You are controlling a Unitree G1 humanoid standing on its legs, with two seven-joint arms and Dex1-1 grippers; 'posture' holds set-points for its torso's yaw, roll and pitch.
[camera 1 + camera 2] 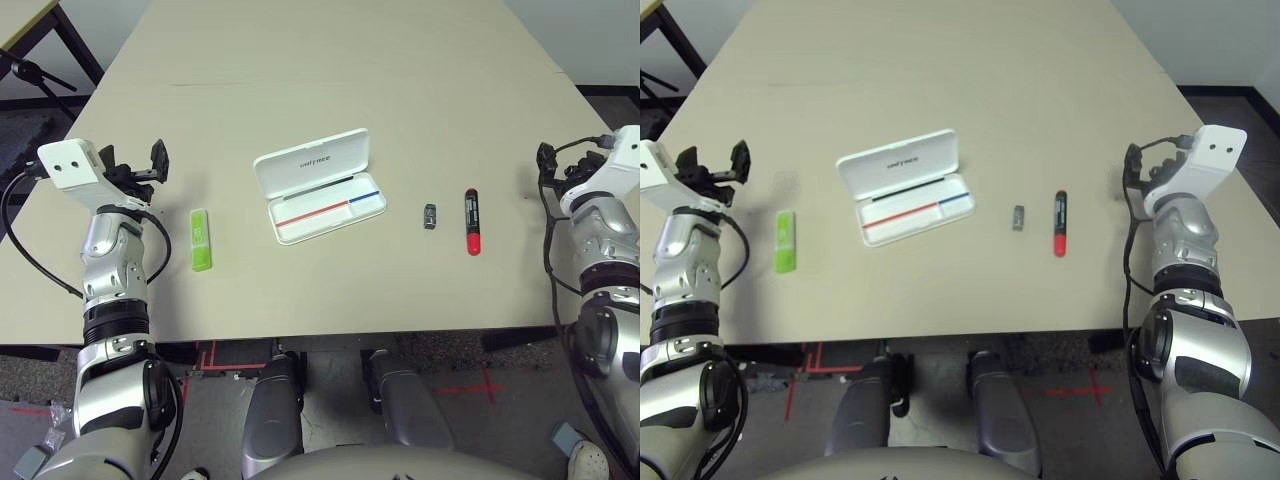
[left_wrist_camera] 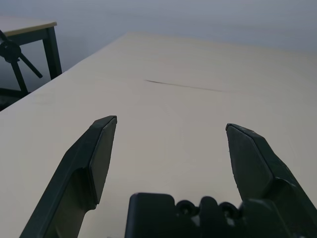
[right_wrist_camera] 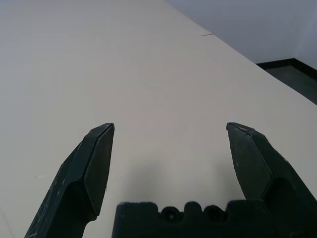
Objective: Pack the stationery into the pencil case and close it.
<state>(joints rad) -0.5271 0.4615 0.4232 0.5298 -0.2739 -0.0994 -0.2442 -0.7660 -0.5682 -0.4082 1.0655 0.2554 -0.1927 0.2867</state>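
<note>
- Your left gripper (image 2: 171, 129) hangs spread wide over bare table (image 1: 330, 80), holding nothing.
- Your right gripper (image 3: 171, 130) gapes equally wide, empty.
- The white pencil case (image 1: 320, 185) lies open mid-table.
- Lime-green highlighter (image 1: 201, 239) lies to its left; black-grey block (image 1: 430, 216) and red marker (image 1: 472, 221) to its right.

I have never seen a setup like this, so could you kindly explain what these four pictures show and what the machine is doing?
This is a humanoid robot seated at a beige table. Two pictures come from its head, looking down over both silver arms; the other two come from wrist cameras looking along each tool's black fingers. The left tool and right tool are both open and hold nothing. On the table lie an open white pencil case, a lime-green highlighter on the robot's left of it, and a small black-grey block and red marker on its right.
</note>
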